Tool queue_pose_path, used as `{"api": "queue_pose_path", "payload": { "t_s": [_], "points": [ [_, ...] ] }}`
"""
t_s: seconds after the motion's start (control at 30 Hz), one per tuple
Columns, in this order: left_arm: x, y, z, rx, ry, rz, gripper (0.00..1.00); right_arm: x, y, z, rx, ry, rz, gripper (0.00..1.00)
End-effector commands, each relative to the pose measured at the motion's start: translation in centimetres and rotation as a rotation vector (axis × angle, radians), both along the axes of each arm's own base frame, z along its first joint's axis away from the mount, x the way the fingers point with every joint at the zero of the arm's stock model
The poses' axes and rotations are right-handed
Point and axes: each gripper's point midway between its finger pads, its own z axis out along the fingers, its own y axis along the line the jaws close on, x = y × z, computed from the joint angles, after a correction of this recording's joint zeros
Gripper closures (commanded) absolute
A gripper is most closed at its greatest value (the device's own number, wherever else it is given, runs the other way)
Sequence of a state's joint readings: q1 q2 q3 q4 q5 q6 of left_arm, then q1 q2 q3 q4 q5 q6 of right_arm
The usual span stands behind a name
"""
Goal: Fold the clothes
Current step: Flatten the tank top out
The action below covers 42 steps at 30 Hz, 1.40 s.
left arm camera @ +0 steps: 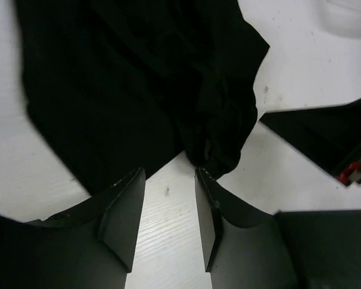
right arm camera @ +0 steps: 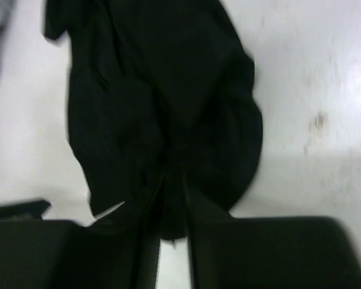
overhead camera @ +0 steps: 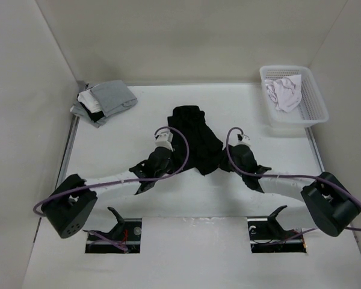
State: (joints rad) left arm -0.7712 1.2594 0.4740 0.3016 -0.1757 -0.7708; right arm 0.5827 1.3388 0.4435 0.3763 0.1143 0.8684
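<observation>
The clothes (overhead camera: 195,137) are one black top, crumpled in a heap at the middle of the white table. In the left wrist view the clothes (left arm camera: 138,78) fill the upper part. My left gripper (left arm camera: 169,174) stands open at their near edge, with bare table between its fingers and the right fingertip (left arm camera: 206,180) touching a hanging fold. In the top view the left gripper (overhead camera: 175,158) is at the heap's left side and the right gripper (overhead camera: 225,161) at its right. My right gripper (right arm camera: 173,180) has its jaws close together but just starting to open, at the edge of the clothes (right arm camera: 168,90).
A stack of grey, white and black garments (overhead camera: 103,101) lies at the back left corner. A white basket (overhead camera: 316,111) at the back right holds a white garment (overhead camera: 284,91). Pale walls close in the table on three sides. The right arm (left arm camera: 331,135) shows in the left wrist view.
</observation>
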Motion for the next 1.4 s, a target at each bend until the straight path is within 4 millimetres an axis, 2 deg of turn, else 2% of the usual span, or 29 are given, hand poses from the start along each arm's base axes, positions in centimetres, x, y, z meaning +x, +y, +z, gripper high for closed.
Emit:
{"api": "queue_pose_path", "payload": {
  "t_s": [0.0,0.07,0.3,0.6,0.67,0.7,0.73,0.8,0.87,0.97,1.0,1.07,1.1,1.2,1.27,1.3,1.33,1.37],
  "points": [
    [2.3,-3.3,3.1,-0.037,-0.118,-0.01,0.61,-2.3,2.3,1.2,-0.009,-0.043,0.085,0.7],
    [3.0,-4.4,3.4,-0.052,-0.126,-0.018,0.58,-3.4,2.5,0.5,-0.011,-0.028,0.073,0.63],
    [5.5,-8.2,1.9,-0.071,-0.076,-0.047,0.55,-4.3,1.2,-0.5,-0.034,-0.032,0.016,0.59],
    [7.8,-10.2,-1.1,-0.035,-0.038,-0.049,0.56,-5.7,1.7,-2.2,-0.045,0.021,0.071,0.45],
    [8.1,-10.4,-1.1,-0.031,-0.042,-0.051,0.68,-5.7,2.1,-2.5,-0.043,0.035,0.082,0.44],
    [8.4,-10.2,-0.8,-0.032,-0.053,-0.041,0.79,-5.6,2.8,-2.7,-0.03,0.042,0.102,0.44],
    [8.6,-9.9,-0.3,-0.039,-0.06,-0.029,0.86,-5.5,3.3,-2.7,-0.017,0.041,0.115,0.44],
    [8.7,-9.3,0.6,-0.054,-0.072,-0.013,0.91,-5.5,3.9,-2.6,0.01,0.043,0.125,0.44],
    [8.8,-8.1,2.4,-0.069,-0.109,0.011,0.93,-5.3,4.9,-2.5,0.057,0.056,0.137,0.46],
    [8.8,-7.2,3.0,-0.08,-0.115,0.021,0.93,-5.0,5.2,-3.1,0.048,0.067,0.133,0.53],
    [8.8,-7.0,3.1,-0.084,-0.114,0.019,0.93,-4.8,5.2,-3.6,0.041,0.076,0.123,0.69],
    [8.8,-6.7,3.2,-0.09,-0.111,0.019,0.93,-4.3,5.0,-3.7,0.038,0.064,0.097,0.87],
    [8.8,-6.4,3.5,-0.097,-0.114,0.023,0.93,-4.0,4.8,-3.4,0.031,0.047,0.084,0.92],
    [8.9,-5.4,5.5,-0.13,-0.14,0.03,0.95,-3.5,4.7,-0.2,0.028,-0.053,0.08,0.97],
    [8.7,-4.5,8.4,-0.164,-0.19,0.025,0.96,-3.6,4.2,3.3,0.03,-0.132,0.079,0.98],
    [8.5,-4.2,9.2,-0.173,-0.203,0.026,0.96,-3.7,4.0,5.1,0.022,-0.167,0.086,0.98],
    [8.0,-3.0,12.5,-0.201,-0.261,0.036,0.96,-4.0,3.5,7.9,0.011,-0.223,0.097,0.98],
    [7.4,-1.8,15.4,-0.222,-0.314,0.046,0.96,-4.6,2.6,11.9,0.014,-0.303,0.092,0.99]
  ]
}}
